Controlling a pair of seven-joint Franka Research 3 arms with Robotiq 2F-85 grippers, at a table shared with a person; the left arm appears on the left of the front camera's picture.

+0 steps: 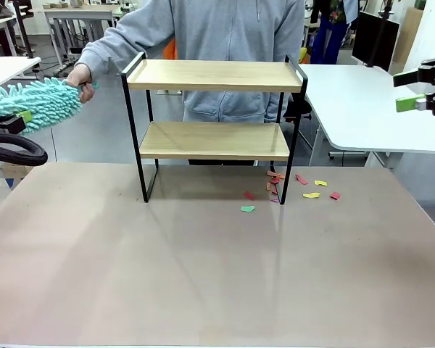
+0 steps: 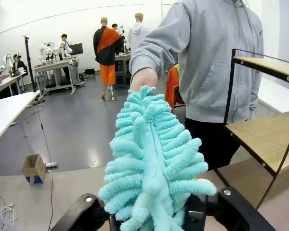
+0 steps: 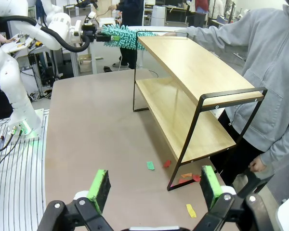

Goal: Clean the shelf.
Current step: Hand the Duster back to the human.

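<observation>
Shelf point(image 1: 214, 109), two boards, one duster point(image 1: 36, 103)

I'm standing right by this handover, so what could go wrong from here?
The left gripper has its jaws around the duster while the person's hand holds the handle end; if neither grips firmly, it may drop. Paper scraps litter the table; sweeping could scatter them.

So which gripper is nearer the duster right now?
Left. The left gripper is at the duster, by the end away from the person's hand; the right gripper hangs past the shelf.
</observation>
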